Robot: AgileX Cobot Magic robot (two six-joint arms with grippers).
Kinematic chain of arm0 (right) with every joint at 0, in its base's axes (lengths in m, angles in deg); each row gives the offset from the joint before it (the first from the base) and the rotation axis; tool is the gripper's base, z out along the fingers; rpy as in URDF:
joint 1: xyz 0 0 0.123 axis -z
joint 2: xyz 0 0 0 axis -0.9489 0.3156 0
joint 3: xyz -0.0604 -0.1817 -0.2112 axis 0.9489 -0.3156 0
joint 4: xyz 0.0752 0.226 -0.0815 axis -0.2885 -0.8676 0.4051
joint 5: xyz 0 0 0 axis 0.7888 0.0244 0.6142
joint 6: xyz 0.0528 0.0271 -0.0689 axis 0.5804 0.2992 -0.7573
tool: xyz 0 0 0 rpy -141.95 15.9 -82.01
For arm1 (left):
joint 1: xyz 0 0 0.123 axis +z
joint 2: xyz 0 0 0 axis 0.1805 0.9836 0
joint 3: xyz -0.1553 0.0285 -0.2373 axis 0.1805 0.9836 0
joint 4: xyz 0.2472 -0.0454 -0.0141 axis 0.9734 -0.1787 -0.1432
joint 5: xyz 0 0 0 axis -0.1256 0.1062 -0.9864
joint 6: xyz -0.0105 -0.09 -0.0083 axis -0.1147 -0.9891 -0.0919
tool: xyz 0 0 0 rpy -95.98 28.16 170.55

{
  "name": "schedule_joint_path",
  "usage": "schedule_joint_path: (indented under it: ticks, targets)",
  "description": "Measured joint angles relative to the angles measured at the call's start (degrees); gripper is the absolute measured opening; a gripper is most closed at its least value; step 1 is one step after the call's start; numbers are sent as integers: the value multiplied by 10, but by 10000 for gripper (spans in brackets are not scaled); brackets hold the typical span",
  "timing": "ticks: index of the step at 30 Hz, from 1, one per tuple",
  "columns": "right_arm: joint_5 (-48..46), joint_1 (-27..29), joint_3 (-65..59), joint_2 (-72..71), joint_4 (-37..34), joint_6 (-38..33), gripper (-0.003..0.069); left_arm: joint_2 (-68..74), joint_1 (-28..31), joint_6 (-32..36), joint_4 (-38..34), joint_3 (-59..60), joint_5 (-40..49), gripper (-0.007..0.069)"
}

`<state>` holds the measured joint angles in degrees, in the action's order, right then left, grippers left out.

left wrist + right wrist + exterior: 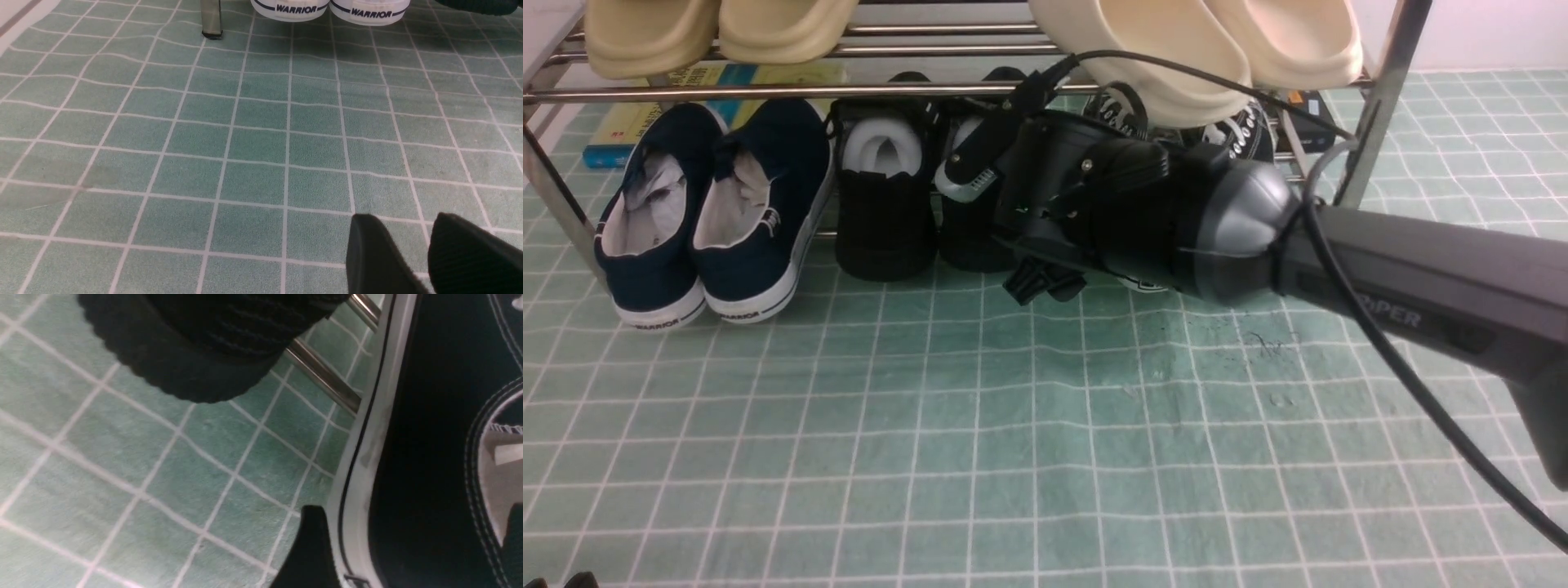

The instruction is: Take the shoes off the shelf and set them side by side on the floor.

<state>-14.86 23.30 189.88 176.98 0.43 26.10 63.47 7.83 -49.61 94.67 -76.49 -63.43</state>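
Front view: black canvas sneakers (1245, 135) in the shelf (768, 91), right hand (992, 233) at them

Item: pair of sneakers, black canvas, white laces and stitching, white soles.

Location: lower tier of the chrome tube shelf, right end, heels toward the camera, largely hidden behind the right arm (1380, 261).

Right hand: jaws spread wide. In the right wrist view one finger (310, 547) stands outside the near sneaker's white sole, just beside it. The other finger (515, 535) shows at the shoe's opening, and the canvas side lies between them. Whether either presses the shoe cannot be told.

Left hand (402, 218): low over the green gridded floor (1013, 425), well apart from the shelf, fingers somewhat apart, holding nothing.

Same tier, from the left: navy slip-ons marked WARRIOR (711, 212); all-black shoes (886, 204) stuffed with white paper, just beside the right hand.

Upper tier: cream slides (719, 28).

Also: a black cable (1388, 351) runs along the right arm.
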Motion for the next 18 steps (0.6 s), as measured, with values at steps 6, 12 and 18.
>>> schedule_joint_path:
  ticks: [6,12,18]
  targets:
    - [4,30,0,16,0,14,582,0,0,0,0,0,0,239]
    - [6,36,0,21,0,15,488,0,0,0,0,0,0,239]
    - [14,34,0,21,-19,-1,123,0,0,0,0,0,0,239]
